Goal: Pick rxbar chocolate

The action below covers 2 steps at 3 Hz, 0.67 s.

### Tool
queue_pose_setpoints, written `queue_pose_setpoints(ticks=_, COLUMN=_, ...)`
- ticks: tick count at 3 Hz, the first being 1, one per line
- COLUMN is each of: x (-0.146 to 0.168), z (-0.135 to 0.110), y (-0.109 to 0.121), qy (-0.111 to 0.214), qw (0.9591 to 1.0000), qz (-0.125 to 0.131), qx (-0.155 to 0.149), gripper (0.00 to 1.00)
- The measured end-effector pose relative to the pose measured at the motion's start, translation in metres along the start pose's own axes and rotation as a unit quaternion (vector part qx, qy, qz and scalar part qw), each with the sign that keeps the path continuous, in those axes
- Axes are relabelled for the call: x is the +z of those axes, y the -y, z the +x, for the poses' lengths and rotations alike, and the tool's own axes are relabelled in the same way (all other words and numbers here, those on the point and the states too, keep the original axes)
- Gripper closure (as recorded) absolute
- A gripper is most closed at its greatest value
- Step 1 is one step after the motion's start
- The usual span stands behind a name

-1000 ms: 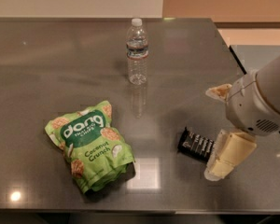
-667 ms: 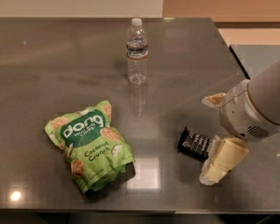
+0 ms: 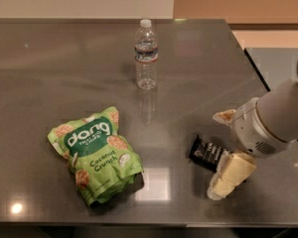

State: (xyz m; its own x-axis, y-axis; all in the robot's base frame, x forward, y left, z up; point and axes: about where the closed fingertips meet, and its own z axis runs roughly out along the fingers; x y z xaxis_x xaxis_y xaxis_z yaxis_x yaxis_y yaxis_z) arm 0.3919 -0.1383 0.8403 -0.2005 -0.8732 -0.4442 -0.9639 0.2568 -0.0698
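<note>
The rxbar chocolate (image 3: 202, 151) is a small flat black wrapper with white lettering, lying on the grey table right of centre near the front. My gripper (image 3: 217, 154) comes in from the right, low over the bar's right end. It is open: one cream finger (image 3: 223, 116) is behind the bar and the other cream finger (image 3: 231, 175) is in front of it. The bar's right end is hidden by the front finger.
A green "dang" chip bag (image 3: 95, 152) lies at the front left. A clear water bottle (image 3: 146, 55) stands upright at the back centre. The table's (image 3: 49, 73) right edge runs close behind my arm, and its front edge is just below the gripper.
My gripper has shifted a little left and down, closing in around the bar's right end. The bar, bag and bottle have not moved.
</note>
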Motion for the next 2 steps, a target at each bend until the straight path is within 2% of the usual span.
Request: queue_pose_setpoints(ticks=2, x=0.0068, z=0.0038, y=0.0028, qy=-0.002, qw=1.0, qz=-0.003, qx=0.004, gripper=0.0)
